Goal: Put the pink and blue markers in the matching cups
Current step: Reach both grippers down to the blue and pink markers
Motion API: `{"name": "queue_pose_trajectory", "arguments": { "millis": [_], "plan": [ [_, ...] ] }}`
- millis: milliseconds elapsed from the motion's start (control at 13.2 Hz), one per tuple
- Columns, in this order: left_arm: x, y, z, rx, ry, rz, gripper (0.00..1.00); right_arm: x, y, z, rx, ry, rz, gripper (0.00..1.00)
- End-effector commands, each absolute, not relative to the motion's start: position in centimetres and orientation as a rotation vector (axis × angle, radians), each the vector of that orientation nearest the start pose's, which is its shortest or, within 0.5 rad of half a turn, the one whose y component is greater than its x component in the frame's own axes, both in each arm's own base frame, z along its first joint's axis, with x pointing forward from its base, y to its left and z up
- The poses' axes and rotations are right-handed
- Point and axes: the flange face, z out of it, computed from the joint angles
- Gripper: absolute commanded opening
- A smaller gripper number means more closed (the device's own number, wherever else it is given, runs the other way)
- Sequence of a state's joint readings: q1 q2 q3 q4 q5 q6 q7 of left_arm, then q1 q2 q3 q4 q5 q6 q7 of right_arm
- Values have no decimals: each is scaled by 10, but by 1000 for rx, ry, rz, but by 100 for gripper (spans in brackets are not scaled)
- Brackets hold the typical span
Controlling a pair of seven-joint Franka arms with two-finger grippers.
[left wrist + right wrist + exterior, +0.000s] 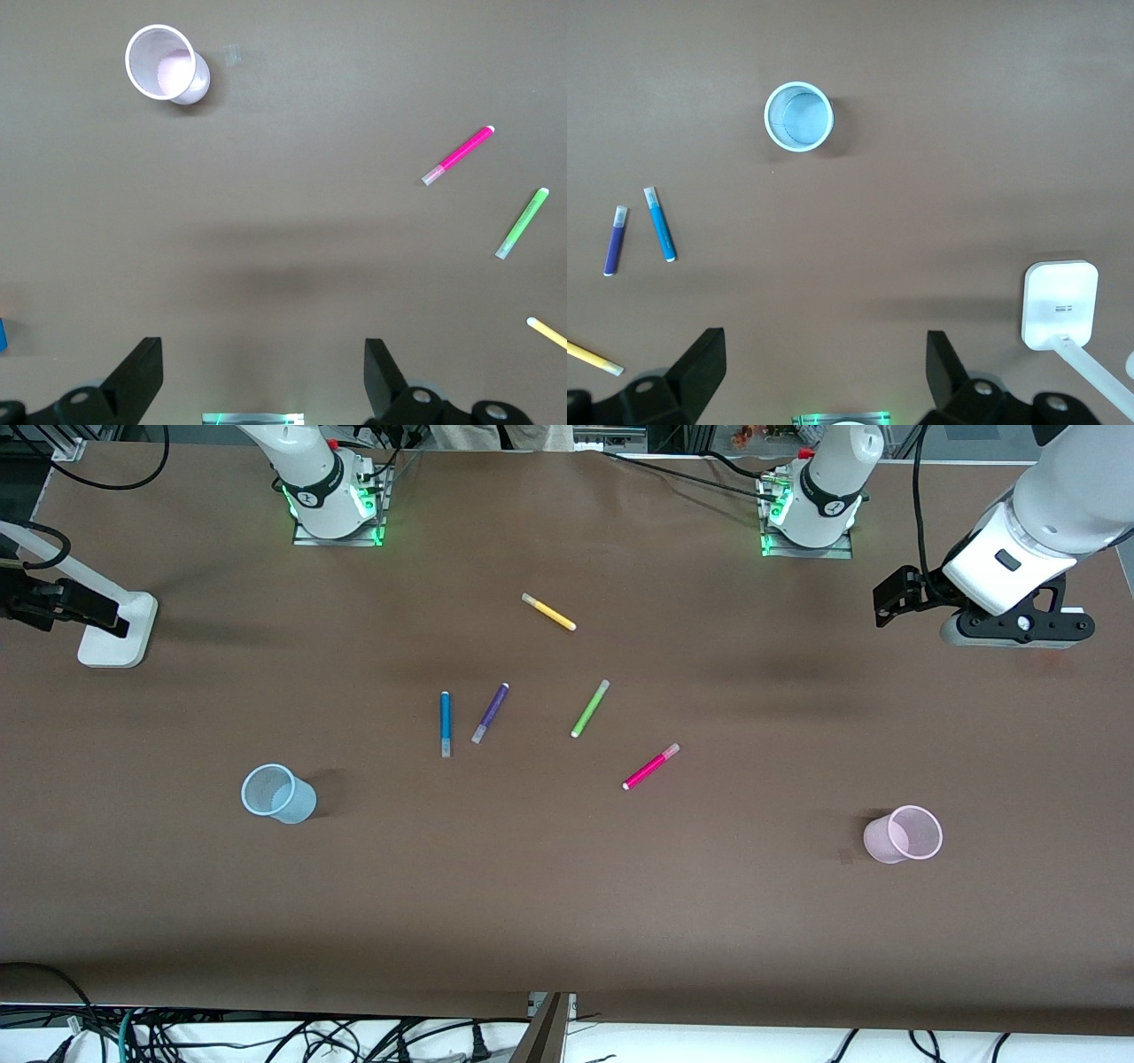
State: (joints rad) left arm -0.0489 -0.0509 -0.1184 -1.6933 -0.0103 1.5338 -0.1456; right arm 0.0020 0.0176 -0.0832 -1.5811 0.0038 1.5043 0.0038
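Looking from the camera's side of the brown desk (567, 921), the two cups come first: the pink cup (904, 833) stands toward the left arm's end and the blue cup (277, 794) toward the right arm's end, both upright and with nothing in them. A bit farther off lie the pens, all flat on the desk and apart from each other. The pink marker (651, 767) is the nearest pen, then the blue marker (445, 724) with the purple pen (490, 713) just beside it, then the green pen (590, 708), and the yellow pen (549, 612) farthest of all. Nothing has been picked up yet, I think. The left pincer (263, 372) hangs up high over the left arm's end of the desk, spread wide and holding nothing. The right pincer (824, 367) waits high over its own end near a white stand (115, 631), also wide open with nothing in it. To do this well, each pincer should come straight down across the middle of its pen. Careful with blue, since purple lies so close. Lots of bare desk sits around both cups, and they are well away from the edges.
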Motion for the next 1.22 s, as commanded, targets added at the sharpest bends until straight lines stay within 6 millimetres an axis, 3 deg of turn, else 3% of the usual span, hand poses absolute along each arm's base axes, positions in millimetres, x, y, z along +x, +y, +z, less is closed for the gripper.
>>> {"name": "queue_pose_trajectory", "arguments": {
  "millis": [0, 456, 608, 684, 911, 1139],
  "plan": [
    [533, -93, 590, -3133, 62, 157, 100, 551, -46, 609, -3112, 154, 157, 100],
    [539, -95, 585, -3150, 63, 137, 100, 552, -47, 610, -3108, 154, 144, 100],
    [542, -107, 570, -3145, 104, 191, 100, 561, -43, 600, -3108, 142, 163, 100],
    [541, -123, 559, -3136, 154, 236, 100, 565, -40, 593, -3107, 135, 180, 100],
    [541, -166, 522, -3109, 285, 357, 100, 587, -18, 552, -3106, 85, 252, 100],
    [548, -200, 482, -3087, 596, 430, 100, 614, 7, 502, -3117, 22, 277, 100]
  ]
}}
